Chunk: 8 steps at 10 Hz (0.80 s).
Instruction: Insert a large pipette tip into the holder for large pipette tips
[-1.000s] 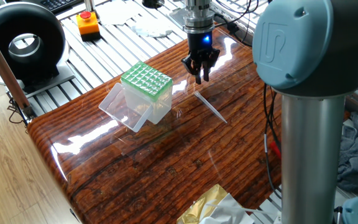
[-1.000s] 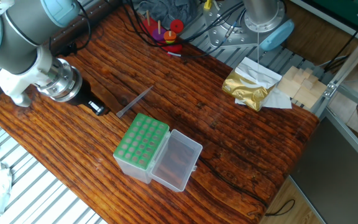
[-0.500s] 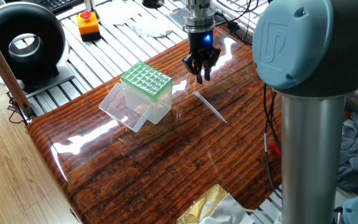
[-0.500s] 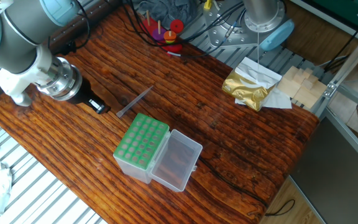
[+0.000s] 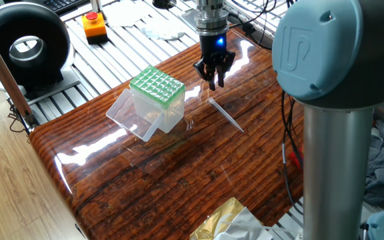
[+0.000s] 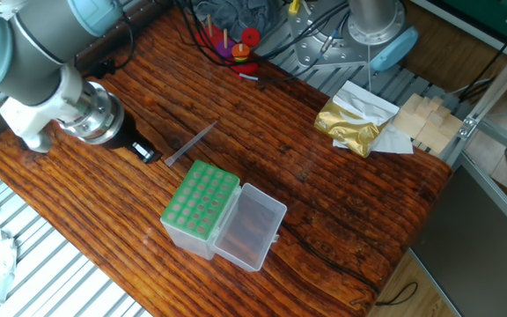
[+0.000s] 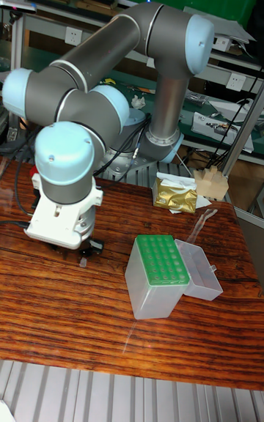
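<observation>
The large pipette tip point(image 5: 226, 115) lies flat on the wooden table, a thin translucent cone, also visible as the pipette tip point(image 6: 192, 143). The holder for large pipette tips point(image 5: 157, 87) is a clear box with a green grid top and an open clear lid point(image 6: 252, 225), and it shows as the holder point(image 6: 201, 200) and the holder point(image 7: 160, 264). My gripper point(image 5: 215, 81) hangs just above the table beside the far end of the tip, to the right of the holder. Its fingers are partly open with nothing between them. The gripper point(image 6: 148, 154) sits a short gap from the tip's end.
The arm's grey column point(image 5: 332, 147) fills the right side. A gold foil bag point(image 6: 350, 123), wooden blocks point(image 6: 425, 119) and a red peg base point(image 6: 240, 44) sit at the table's far edge. A red button box point(image 5: 95, 25) and a black round device point(image 5: 25, 47) stand off the table.
The gripper has shifted slightly toward the end of the pipette tip. The tip and the holder have not moved.
</observation>
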Available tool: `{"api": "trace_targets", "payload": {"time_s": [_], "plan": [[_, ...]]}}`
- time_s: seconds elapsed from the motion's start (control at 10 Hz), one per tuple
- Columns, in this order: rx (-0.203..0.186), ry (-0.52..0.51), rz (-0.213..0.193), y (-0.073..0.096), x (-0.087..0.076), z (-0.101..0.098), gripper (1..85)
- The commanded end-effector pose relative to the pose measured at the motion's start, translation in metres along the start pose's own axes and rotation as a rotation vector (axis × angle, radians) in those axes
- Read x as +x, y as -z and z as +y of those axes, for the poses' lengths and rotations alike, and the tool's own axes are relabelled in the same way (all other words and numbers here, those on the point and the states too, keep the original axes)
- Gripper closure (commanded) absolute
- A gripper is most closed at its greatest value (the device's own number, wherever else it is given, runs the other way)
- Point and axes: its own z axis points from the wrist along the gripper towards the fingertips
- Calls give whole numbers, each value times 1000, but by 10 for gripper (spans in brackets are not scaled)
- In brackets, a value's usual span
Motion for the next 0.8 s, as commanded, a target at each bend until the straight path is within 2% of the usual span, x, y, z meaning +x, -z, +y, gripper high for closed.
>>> {"api": "trace_targets", "payload": {"time_s": [0.0,0.4,0.7], "plan": [[-15,-20,-12,-4,-1,13,523],[-31,-32,-20,-6,2,28,513],[-24,-30,-23,-11,0,26,513]]}}
